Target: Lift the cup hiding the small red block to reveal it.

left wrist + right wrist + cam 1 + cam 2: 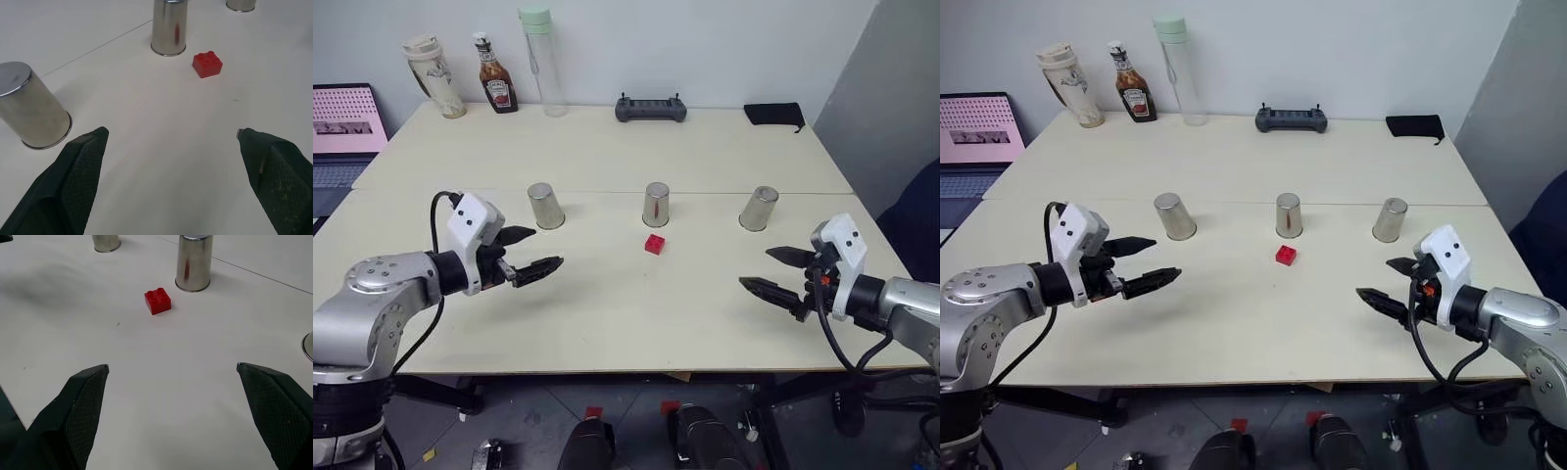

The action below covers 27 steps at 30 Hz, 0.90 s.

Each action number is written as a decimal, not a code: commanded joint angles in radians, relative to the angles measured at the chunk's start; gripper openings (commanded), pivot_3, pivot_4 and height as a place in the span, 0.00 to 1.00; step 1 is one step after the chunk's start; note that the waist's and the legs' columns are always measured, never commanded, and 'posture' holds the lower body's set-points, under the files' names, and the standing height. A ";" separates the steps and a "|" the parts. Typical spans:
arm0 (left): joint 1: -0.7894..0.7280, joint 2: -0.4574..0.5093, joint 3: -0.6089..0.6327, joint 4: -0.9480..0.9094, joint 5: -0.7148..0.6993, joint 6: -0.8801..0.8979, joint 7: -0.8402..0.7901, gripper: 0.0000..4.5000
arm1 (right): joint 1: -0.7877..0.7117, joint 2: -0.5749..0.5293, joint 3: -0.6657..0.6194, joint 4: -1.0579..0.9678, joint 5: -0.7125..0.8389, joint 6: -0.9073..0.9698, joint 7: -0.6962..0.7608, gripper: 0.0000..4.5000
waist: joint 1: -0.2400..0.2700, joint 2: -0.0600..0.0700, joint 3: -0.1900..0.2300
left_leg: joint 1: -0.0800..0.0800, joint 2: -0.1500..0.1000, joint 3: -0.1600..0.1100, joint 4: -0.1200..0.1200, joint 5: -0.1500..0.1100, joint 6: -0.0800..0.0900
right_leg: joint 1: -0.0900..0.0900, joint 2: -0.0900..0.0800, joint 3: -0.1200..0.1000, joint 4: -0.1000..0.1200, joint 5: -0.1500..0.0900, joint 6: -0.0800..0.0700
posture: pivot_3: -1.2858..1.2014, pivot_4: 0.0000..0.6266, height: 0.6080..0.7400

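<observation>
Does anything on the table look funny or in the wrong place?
Yes: the small red plastic block sits out in the open just in front of the middle upside-down shiny steel cup, not hidden under any cup. Nothing looks spilled, tipped or broken.

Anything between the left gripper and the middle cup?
Nothing visible. The left gripper hovers open over bare table; the middle cup stands upside down beyond it, with the red block in the open just in front, slightly off that line.
</observation>
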 commanded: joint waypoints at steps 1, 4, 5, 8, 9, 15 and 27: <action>-0.017 0.019 0.003 0.003 0.011 -0.016 0.007 1.00 | -0.013 0.030 -0.015 -0.016 0.023 -0.011 -0.037 0.99 | -0.001 0.000 0.000 | 0.000 0.000 0.000 0.000 0.000 0.000 | 0.000 0.000 0.000 0.000 0.000 0.000 | 0.52 0.24 1.00; -0.010 0.029 -0.004 -0.032 -0.014 0.018 -0.008 1.00 | -0.022 0.032 -0.006 -0.013 0.015 -0.025 -0.040 0.99 | -0.002 0.000 0.000 | 0.000 0.000 0.000 0.000 0.000 0.000 | -0.001 0.000 0.000 0.000 0.000 0.000 | 0.52 0.24 1.00; -0.009 0.028 -0.006 -0.041 -0.017 0.022 -0.009 1.00 | -0.023 0.033 -0.006 -0.009 0.012 -0.029 -0.042 0.99 | -0.001 0.000 0.000 | 0.000 0.000 0.000 0.000 0.000 0.000 | 0.000 0.000 0.000 0.001 0.000 0.000 | 0.52 0.24 1.00; -0.015 0.021 -0.019 -0.046 -0.006 0.013 -0.001 1.00 | -0.021 0.036 0.000 -0.001 0.002 -0.042 -0.046 0.99 | 0.000 0.000 0.000 | 0.000 0.000 0.000 0.000 0.000 0.000 | 0.000 0.000 0.000 0.000 0.000 0.000 | 0.52 0.24 1.00; -0.015 0.018 -0.020 -0.048 -0.006 0.013 0.001 1.00 | -0.018 0.038 0.001 -0.003 0.002 -0.044 -0.048 0.99 | 0.000 0.000 0.000 | 0.000 0.000 0.000 0.000 0.000 0.000 | 0.000 0.000 0.000 0.000 0.000 0.000 | 0.52 0.24 1.00; -0.007 0.014 -0.023 -0.056 -0.010 0.005 0.001 1.00 | 0.011 0.021 0.017 -0.013 -0.016 -0.076 -0.036 0.99 | 0.000 0.000 0.000 | 0.000 0.000 0.000 0.000 0.000 0.000 | 0.000 0.000 0.000 0.001 0.000 0.000 | 0.52 0.24 1.00; -0.029 0.009 -0.030 -0.044 -0.021 0.006 -0.003 1.00 | 0.013 0.037 0.023 0.025 -0.019 -0.122 -0.041 0.99 | 0.000 0.000 0.000 | 0.000 0.000 0.000 0.000 0.000 0.000 | 0.000 0.000 0.000 0.001 0.000 0.000 | 0.52 0.24 1.00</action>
